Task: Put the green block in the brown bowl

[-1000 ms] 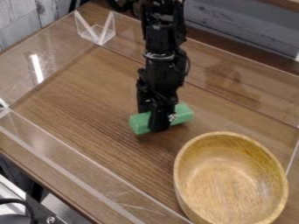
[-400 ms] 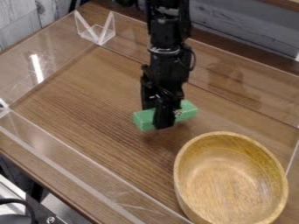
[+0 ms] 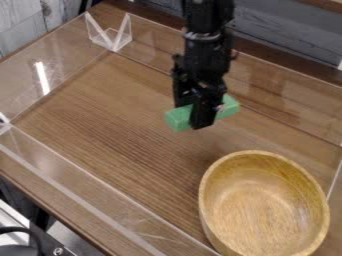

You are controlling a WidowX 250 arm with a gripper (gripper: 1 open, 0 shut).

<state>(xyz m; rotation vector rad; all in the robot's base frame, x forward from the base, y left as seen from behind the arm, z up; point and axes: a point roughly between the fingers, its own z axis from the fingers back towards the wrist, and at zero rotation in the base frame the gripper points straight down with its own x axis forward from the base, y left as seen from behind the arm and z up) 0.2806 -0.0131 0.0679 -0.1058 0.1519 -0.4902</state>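
A black robot hand (image 3: 202,118) at centre frame grips a small bright green rectangular block (image 3: 202,111), holding it clear above the wood-grain worktop (image 3: 107,120). A large round light-brown wooden bowl (image 3: 263,204) sits at lower right, apart from the block.

We have only one view. It looks down at a slant from above the near edge of the wooden table (image 3: 94,120), quite close. It faces the far wall, and the table runs diagonally across the picture. The arm enters from the top; the brown bowl (image 3: 263,205) sits at the lower right.
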